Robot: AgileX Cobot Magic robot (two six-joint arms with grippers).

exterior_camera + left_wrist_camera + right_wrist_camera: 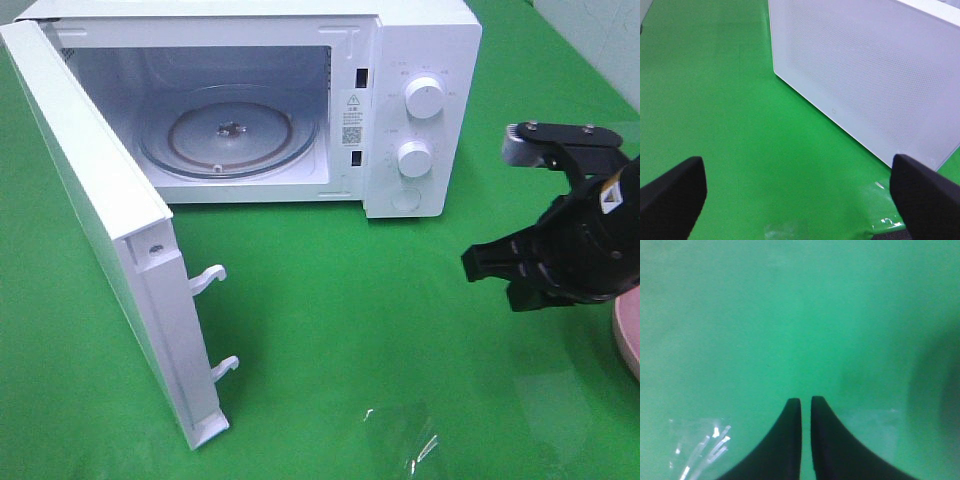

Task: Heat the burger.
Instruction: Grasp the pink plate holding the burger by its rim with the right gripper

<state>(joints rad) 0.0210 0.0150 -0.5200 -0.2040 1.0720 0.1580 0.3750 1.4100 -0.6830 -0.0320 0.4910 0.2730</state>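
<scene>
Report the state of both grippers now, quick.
Left gripper: open wide, holding nothing.
Right gripper: all but closed, with only a thin slit between the fingers, holding nothing.

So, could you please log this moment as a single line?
microwave door: open | turntable: empty | burger: not in view | left gripper: open, empty | right gripper: nearly shut, empty, over table
</scene>
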